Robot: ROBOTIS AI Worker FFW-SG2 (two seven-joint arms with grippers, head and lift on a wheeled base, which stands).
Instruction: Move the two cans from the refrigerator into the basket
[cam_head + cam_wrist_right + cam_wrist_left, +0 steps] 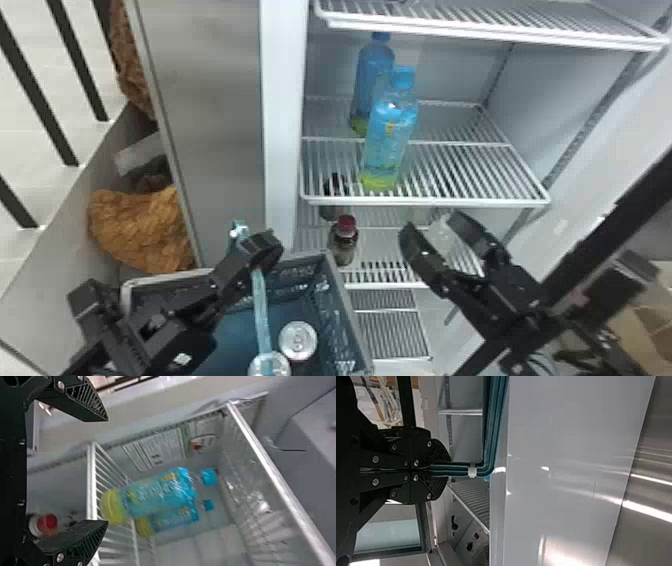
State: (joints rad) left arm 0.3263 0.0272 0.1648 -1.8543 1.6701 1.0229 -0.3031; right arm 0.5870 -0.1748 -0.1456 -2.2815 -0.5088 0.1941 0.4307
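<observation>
Well, at the far left the left gripper (441, 471) is clenched on the basket's teal handle (261, 310); should the handle slide between the pads, the basket (345, 320) could tip or swing. Under that handle, partly crossed by it, sits one silver-topped can (282, 367), and just beside it to the right a second silver-topped can (297, 340), both inside the basket, so a sharp tilt might topple them together. Further right, the basket's wall runs near the refrigerator's wire shelves and could snag if pulled sideways. Past the red-capped bottle (346, 240) and the blue-capped bottle (390, 135), the right gripper (434, 225) is spread and empty; withdrawn carelessly, a finger might hook the middle shelf (475, 201).
</observation>
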